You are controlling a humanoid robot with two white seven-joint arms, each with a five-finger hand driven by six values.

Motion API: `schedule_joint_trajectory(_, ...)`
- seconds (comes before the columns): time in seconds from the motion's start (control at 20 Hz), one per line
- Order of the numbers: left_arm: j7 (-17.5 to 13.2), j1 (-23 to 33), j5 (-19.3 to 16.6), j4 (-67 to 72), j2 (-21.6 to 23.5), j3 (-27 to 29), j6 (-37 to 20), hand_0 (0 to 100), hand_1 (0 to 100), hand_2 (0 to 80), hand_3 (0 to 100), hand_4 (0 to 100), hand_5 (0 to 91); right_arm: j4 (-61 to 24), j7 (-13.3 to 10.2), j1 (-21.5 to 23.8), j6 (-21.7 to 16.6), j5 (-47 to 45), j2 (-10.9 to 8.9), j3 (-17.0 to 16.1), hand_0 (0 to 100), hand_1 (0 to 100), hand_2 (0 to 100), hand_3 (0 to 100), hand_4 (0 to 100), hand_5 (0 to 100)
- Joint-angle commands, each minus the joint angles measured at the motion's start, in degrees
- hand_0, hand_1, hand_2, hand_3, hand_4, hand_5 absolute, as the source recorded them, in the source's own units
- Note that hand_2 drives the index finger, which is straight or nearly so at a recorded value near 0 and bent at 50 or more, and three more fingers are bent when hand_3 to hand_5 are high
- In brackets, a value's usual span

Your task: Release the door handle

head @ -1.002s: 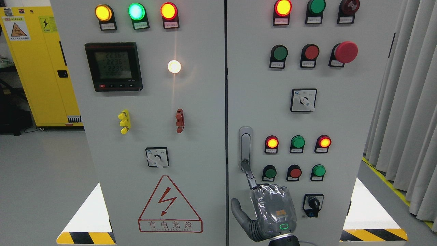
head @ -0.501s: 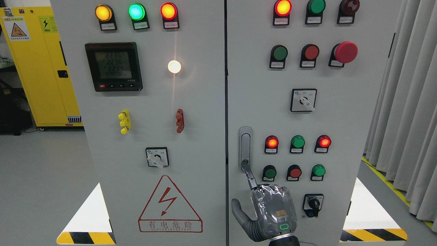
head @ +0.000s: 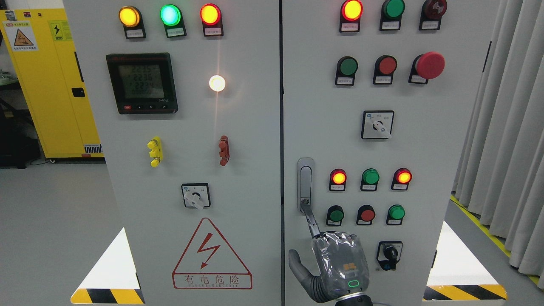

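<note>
Grey cabinet [head: 238,178], two doors. Low on the right door, near its left edge, an upright silver door handle [head: 305,184]. Right hand [head: 335,265] below it: index finger extended, tip touching the handle's bottom end; thumb splayed left, other fingers [head: 309,217] curled under, gripping nothing.

Bright, even indoor light falls on the grey cabinet [head: 238,127]. The white lamp [head: 217,83] flares with a vertical streak of glare. Focus is sharp throughout, with soft shadows.
</note>
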Motion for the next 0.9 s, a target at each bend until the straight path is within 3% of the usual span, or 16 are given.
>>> schedule_joint_trajectory(0.0,-0.01,0.0,0.0,-0.7,0.0,0.0,0.0,12,56,0.0,0,0,0.0,0.07,0.29,0.09,-0.05,-0.02,-0.01,0.0,51,37,6,100,100,100)
schedule_joint_trajectory(0.85,-0.01,0.0,0.0,-0.7,0.0,0.0,0.0,12,56,0.0,0,0,0.0,-0.02,0.2,0.88,-0.05,-0.02,-0.01,0.09,50,37,6,100,100,100)
